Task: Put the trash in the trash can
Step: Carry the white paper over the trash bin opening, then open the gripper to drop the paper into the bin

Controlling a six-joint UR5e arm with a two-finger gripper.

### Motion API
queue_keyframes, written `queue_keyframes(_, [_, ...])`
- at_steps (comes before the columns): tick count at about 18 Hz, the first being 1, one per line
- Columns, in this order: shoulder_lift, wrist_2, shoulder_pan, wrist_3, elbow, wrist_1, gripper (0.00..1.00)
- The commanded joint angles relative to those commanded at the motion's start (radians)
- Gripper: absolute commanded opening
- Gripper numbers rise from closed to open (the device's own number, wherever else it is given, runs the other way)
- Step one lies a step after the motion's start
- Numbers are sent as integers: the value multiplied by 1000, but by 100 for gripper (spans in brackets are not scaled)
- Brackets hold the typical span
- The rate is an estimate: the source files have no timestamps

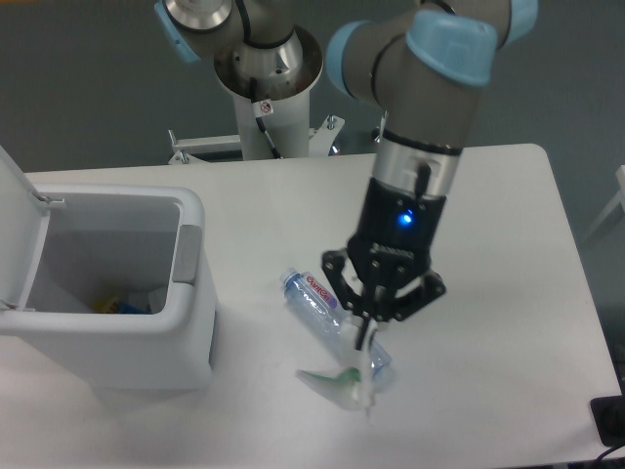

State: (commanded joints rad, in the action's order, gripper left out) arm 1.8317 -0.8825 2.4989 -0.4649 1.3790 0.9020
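the gripper (363,337) is clamped on the wrapper (342,382), which hangs below it, right of the bin (117,337) and well apart from it; the bottle (327,313) lies on the table (508,293) right of the bin, partly under the gripper and wrapper; the bin's lid (20,230) stands open at its left side; small coloured bits lie inside the bin

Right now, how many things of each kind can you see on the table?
Water bottles: 1, the bottle lying on the table.
Wrappers: 1, the wrapper hanging from the tool.
Trash cans: 1, the trash can, lid open.
Total: 3
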Motion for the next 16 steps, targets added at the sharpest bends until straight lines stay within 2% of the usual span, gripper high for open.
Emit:
queue_keyframes(2, [-32,26,0,21,26,0,4])
queue_keyframes(6, [-118,76,-52,26,96,0,4])
queue_keyframes(9, [-201,103,-77,14,195,-5,8])
queue_keyframes(10, [-215,114,-86,17,204,-5,8])
queue_keyframes(16, [-221,123,-179,25,244,-5,17])
